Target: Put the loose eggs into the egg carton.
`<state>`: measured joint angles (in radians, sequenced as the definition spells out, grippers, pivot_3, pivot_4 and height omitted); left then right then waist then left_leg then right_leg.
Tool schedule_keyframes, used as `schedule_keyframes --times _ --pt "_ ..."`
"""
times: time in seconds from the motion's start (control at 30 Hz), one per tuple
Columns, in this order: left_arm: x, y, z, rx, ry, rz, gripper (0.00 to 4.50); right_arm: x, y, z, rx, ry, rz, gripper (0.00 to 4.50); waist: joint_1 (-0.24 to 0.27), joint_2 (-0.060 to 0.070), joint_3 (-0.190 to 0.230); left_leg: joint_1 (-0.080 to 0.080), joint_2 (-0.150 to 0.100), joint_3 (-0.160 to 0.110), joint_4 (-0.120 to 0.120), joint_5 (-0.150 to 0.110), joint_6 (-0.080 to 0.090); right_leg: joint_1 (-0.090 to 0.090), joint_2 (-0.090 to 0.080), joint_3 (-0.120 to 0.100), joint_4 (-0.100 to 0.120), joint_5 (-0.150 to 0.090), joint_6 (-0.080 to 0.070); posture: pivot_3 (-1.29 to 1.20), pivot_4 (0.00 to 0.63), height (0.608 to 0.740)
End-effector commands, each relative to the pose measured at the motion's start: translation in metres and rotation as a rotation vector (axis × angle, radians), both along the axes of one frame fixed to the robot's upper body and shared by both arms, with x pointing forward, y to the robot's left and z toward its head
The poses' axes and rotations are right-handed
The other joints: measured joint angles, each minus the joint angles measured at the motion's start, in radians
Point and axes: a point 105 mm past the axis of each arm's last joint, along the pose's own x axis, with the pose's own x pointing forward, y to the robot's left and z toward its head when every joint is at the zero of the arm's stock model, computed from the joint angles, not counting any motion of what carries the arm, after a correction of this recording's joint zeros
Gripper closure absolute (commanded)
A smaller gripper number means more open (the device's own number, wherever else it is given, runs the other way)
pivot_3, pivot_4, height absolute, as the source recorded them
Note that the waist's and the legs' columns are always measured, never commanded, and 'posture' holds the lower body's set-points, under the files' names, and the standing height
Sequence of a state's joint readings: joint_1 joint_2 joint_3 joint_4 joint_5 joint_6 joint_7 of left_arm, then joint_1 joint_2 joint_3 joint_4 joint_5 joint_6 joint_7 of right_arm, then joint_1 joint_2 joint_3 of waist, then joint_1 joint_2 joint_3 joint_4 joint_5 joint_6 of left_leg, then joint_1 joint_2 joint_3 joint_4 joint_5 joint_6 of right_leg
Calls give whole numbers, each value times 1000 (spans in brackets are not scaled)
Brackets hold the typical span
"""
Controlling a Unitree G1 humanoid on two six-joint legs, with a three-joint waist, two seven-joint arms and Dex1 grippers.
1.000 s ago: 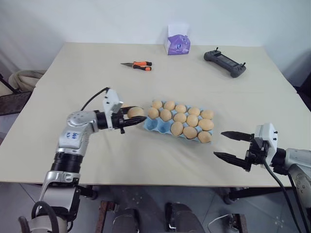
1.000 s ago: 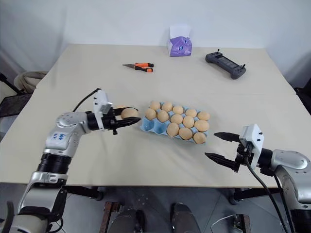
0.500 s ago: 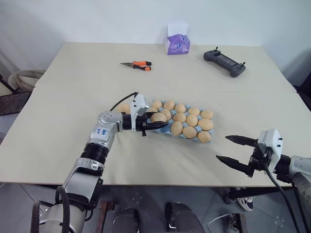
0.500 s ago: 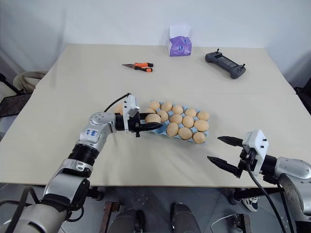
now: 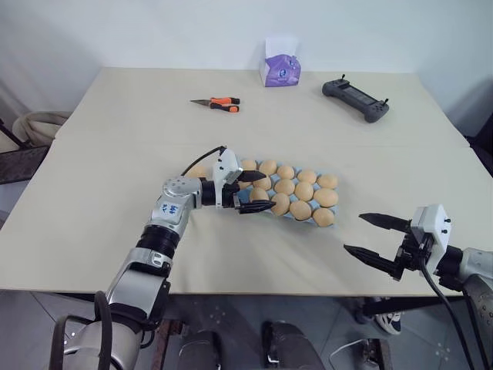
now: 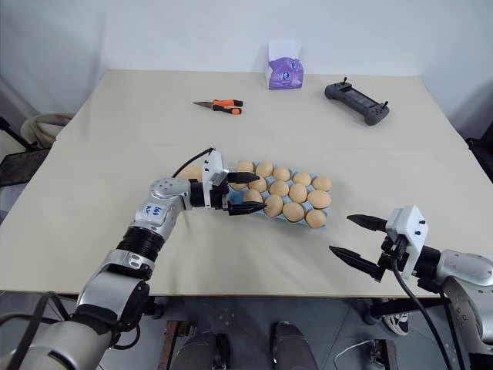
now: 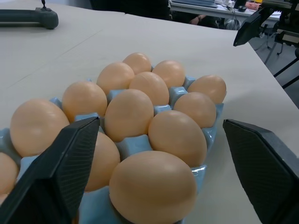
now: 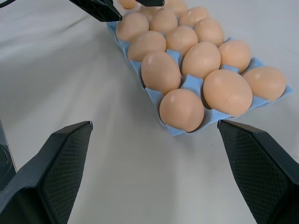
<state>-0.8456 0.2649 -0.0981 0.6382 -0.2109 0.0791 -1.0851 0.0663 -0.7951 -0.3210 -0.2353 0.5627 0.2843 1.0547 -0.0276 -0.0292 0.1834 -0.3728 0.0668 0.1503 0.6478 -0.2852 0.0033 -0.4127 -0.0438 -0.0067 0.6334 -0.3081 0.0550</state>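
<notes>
The light blue egg carton (image 5: 286, 202) lies near the middle of the table (image 5: 115, 139), a little toward the robot, and its cups are almost all filled with tan-orange eggs (image 5: 305, 191). One more egg (image 5: 198, 171) lies on the table just beside the carton's left end, partly hidden behind the left arm.

The left gripper (image 5: 256, 192) reaches from the left over the left end of the carton. Its two black fingers stand wide apart and hold nothing; one fingertip (image 5: 257, 177) is on the far side and the other is on the near side of the carton's end. In the left wrist view the egg (image 7: 153, 188) nearest to the camera sits in a cup between the two spread fingers, and I cannot tell if a finger touches it.

The right gripper (image 5: 362, 234) hangs above the near right part of the table, well apart from the carton, and points toward it. Its jaws are also wide open and empty. In the right wrist view the carton (image 8: 154, 95) lies ahead between its fingers.

On the far part of the table there are orange-handled pliers (image 5: 217, 102), a purple-and-white tissue box (image 5: 281, 65) and a dark remote controller (image 5: 355, 99), all well apart from the carton
</notes>
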Motion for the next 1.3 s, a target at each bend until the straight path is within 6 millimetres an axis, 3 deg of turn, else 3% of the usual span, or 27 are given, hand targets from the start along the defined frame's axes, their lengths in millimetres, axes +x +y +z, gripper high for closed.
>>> schedule_keyframes --times 0.03,0.17,0.3,0.53,0.8,1.07,1.17,1.3 --pt "0 15 30 -39 -102 43 18 -1 3 11 10 -48 18 0 0 0 0 0 0 0 0 0 0 0 0 0 0 0 0 0 150 740" --pt "2 32 45 -55 -164 118 18 1 4 11 12 -47 26 0 1 0 0 0 0 0 0 0 0 0 0 0 1 0 0 0 150 740" --pt "1 76 59 -85 -217 261 18 3 5 11 11 -44 39 0 -5 0 0 1 0 0 0 0 0 0 0 1 2 0 0 0 150 740" --pt "-11 141 54 -131 -220 528 18 5 7 10 18 -37 58 0 1 0 0 2 1 0 0 1 -1 0 -1 1 4 0 -1 0 150 740" --pt "-52 195 24 -152 -137 739 18 7 8 11 27 -41 86 0 -1 0 0 2 0 0 -1 1 0 0 -3 0 3 0 -1 0 150 740" --pt "-80 234 8 -147 -81 896 18 8 8 15 43 -55 120 0 -1 0 0 2 0 -1 -1 -2 -5 0 -3 0 4 -1 -2 0 150 740" --pt "-83 237 6 -149 -74 912 18 10 8 15 41 -53 123 0 1 0 0 2 0 -1 -1 -2 -5 0 -4 0 3 -1 -2 0 150 740" --pt "-77 227 3 -155 -64 877 18 13 9 15 38 -50 130 0 0 0 0 2 0 -1 -2 -3 -4 0 -5 -1 3 -1 -3 0 150 740"
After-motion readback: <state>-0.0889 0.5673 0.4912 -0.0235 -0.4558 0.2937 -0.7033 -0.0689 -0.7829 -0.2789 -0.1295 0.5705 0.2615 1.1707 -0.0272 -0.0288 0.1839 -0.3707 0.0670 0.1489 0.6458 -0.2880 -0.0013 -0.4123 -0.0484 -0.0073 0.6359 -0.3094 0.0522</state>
